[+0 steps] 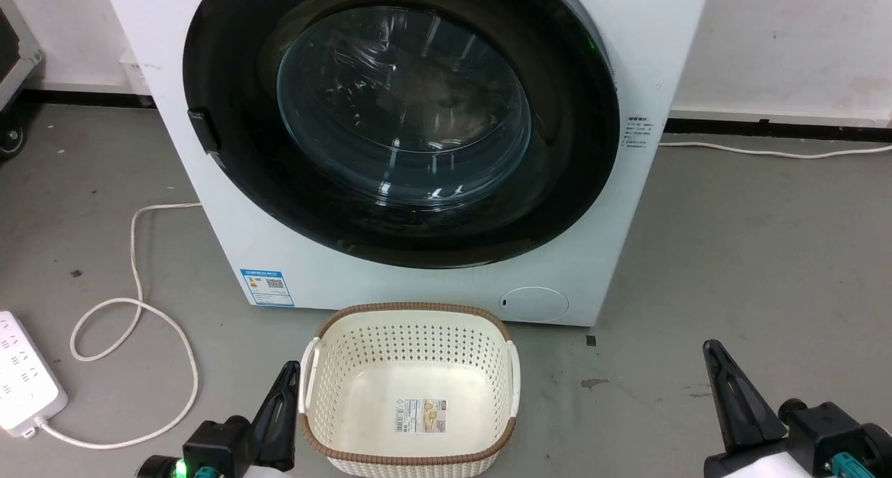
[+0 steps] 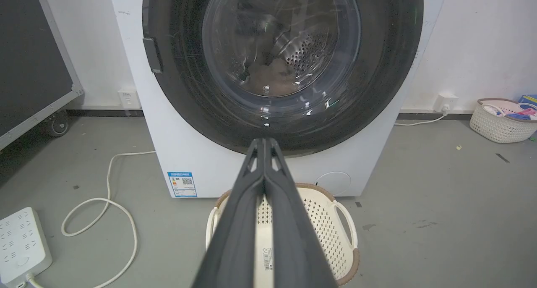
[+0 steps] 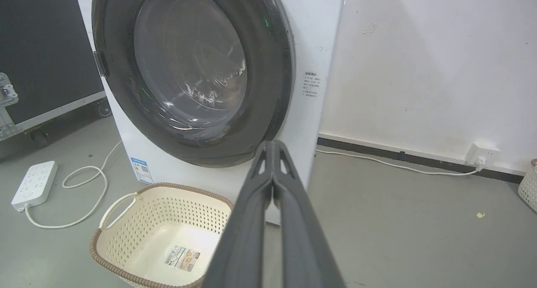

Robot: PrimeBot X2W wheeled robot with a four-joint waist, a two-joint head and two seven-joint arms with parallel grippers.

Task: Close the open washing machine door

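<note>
The washing machine door [image 1: 401, 116], a wide glossy black rim around a bulging glass window, lies flat against the front of the white washing machine [image 1: 418, 290], with no gap showing at its rim. Its handle [image 1: 204, 131] is on the left edge. Through the glass in the left wrist view I see the steel drum [image 2: 304, 53] and a brownish lump inside. My left gripper [image 1: 286, 370] is shut and empty, low beside the basket and well short of the door [image 2: 281, 61]. My right gripper [image 1: 712, 349] is shut too, low on the right, apart from the door [image 3: 188, 69].
A cream perforated basket [image 1: 411, 387] stands on the grey floor right before the washer, between my grippers. A white power strip [image 1: 24, 380] and looping cable [image 1: 132, 311] lie at the left. A second basket with clothes [image 2: 501, 120] sits by the right wall; a black wheeled case [image 2: 33, 69] stands left.
</note>
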